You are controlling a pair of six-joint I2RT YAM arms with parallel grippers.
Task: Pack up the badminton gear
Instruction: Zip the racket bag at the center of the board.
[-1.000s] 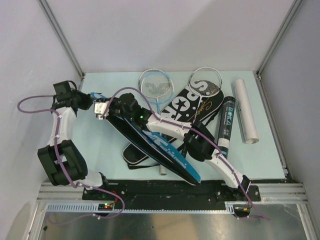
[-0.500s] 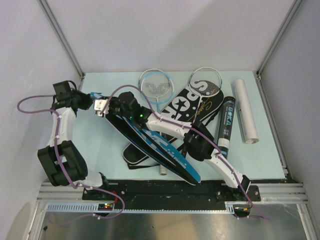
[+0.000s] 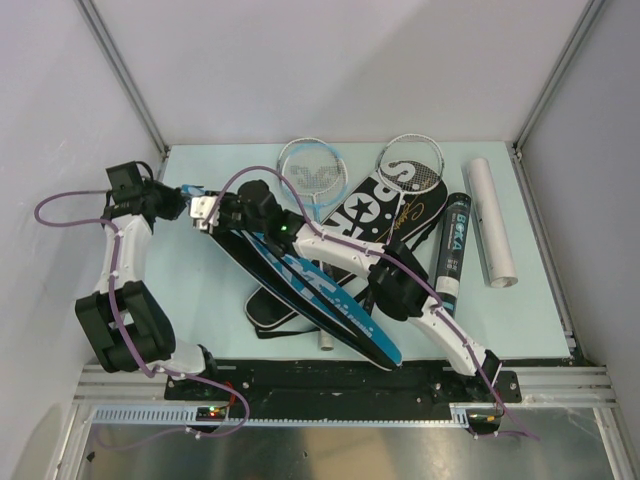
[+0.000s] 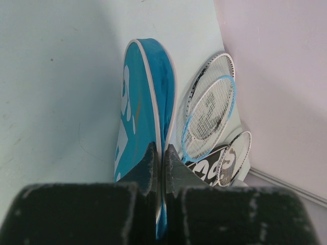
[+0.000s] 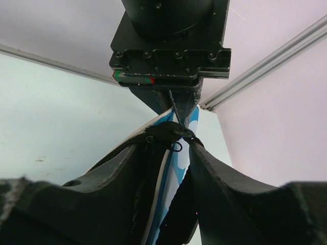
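The blue racket bag [image 3: 320,295] lies slanted across the table, its far end lifted. My left gripper [image 3: 205,212] is shut on that end's white-piped edge [image 4: 162,153]. My right gripper [image 3: 232,212] meets it from the other side. In the right wrist view its fingers stand open astride the bag's zip edge [image 5: 171,148], with the zip pull ring [image 5: 176,147] between the tips. The black "SPORT" bag [image 3: 375,210] crosses under the blue one. A blue-framed racket [image 3: 312,168] and a white-framed racket [image 3: 411,158] lie at the back. No shuttlecock is in view.
A black shuttle tube [image 3: 452,250] and a white tube [image 3: 490,220] lie side by side at the right. A racket handle end [image 3: 325,341] pokes out under the bags near the front edge. Walls close in the table on the left, back and right.
The right gripper's jaws have widened slightly at the bag's end. More of the bag's blue face shows near the grippers. The left gripper has stayed shut in place.
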